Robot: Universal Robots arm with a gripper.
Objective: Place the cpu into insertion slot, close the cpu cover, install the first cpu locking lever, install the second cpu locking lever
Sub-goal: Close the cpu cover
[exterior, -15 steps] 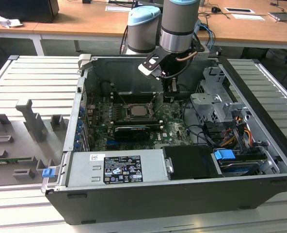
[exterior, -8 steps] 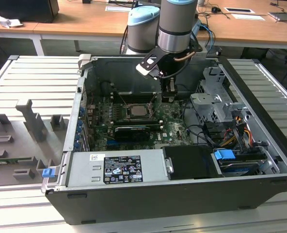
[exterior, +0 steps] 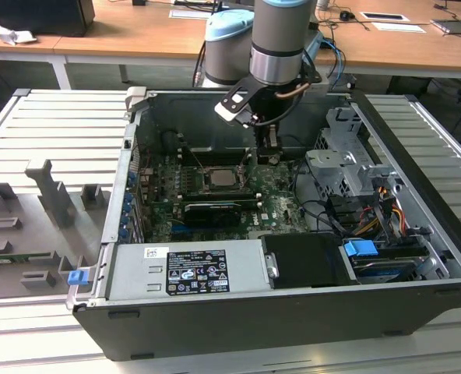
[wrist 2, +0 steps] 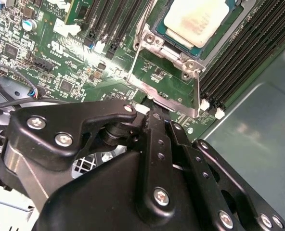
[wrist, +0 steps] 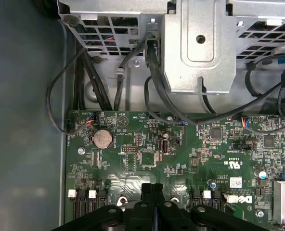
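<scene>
Just beside the insertion slot (wrist 2: 153,45) | I am holding my gripper (wrist 2: 154,115) clenched, nothing visible between the fingers | cpu (wrist 2: 196,20) is lying seated, probably light and fragile, edge-grip only.

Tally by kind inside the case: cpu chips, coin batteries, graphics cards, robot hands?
Pale silver-beige square cpu chip: 1
Round silver coin battery: 1
Long black graphics card: 1
Black robot hand: 1
Total: 4

the arm (exterior: 281,35) hangs straight down; its black hand (exterior: 268,149) points downward; in the first wrist view the two fingers (wrist: 146,192) press together, gripping nothing
</scene>
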